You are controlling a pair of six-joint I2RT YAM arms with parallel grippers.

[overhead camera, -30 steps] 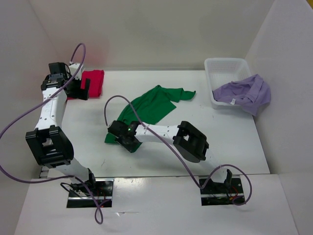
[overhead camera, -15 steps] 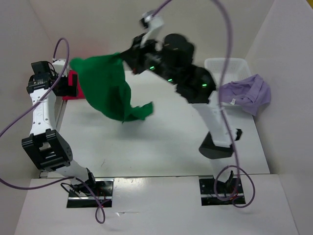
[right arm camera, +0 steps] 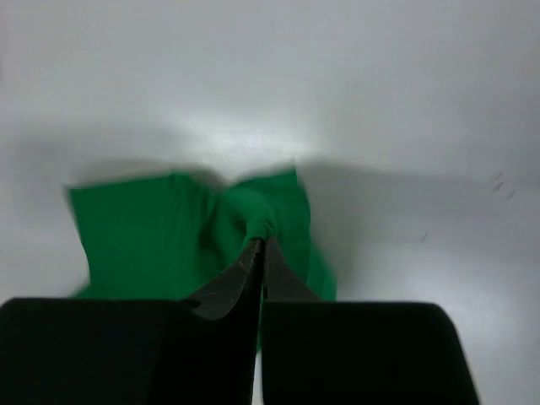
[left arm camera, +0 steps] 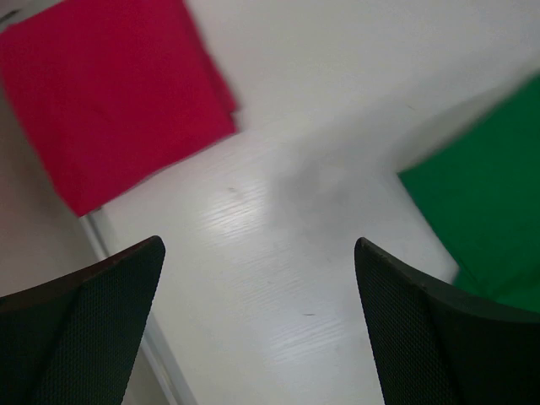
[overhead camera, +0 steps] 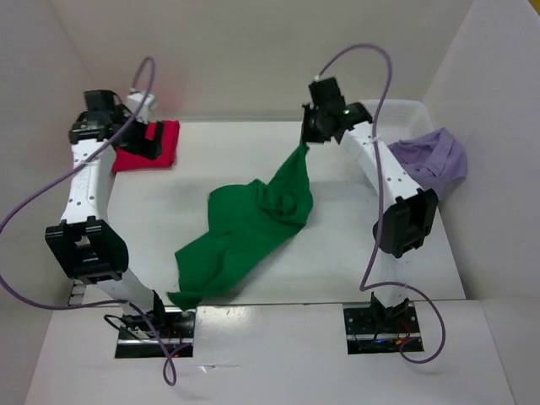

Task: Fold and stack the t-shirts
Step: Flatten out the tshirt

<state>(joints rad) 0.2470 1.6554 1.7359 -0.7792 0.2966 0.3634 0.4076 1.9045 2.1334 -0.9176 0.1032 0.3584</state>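
The green t-shirt (overhead camera: pixel 253 228) was unfolded and rumpled, running as a long diagonal band from the far middle of the tabletop (overhead camera: pixel 380 253) to its near left edge. The right jaws were clamped on a pinch of its far end. The red t-shirt (overhead camera: pixel 152 145) lay folded flat in the far left corner. The lavender t-shirt (overhead camera: pixel 430 160) was draped, crumpled, over the basket (overhead camera: pixel 380 110) at far right. The left jaws stood wide apart over bare tabletop beside the red one, holding nothing.

How much green cloth hung clear of the tabletop could not be told (its sleeves and neck were lost in folds). The right wrist view showed blurred cloth and bare tabletop beyond the fingers.
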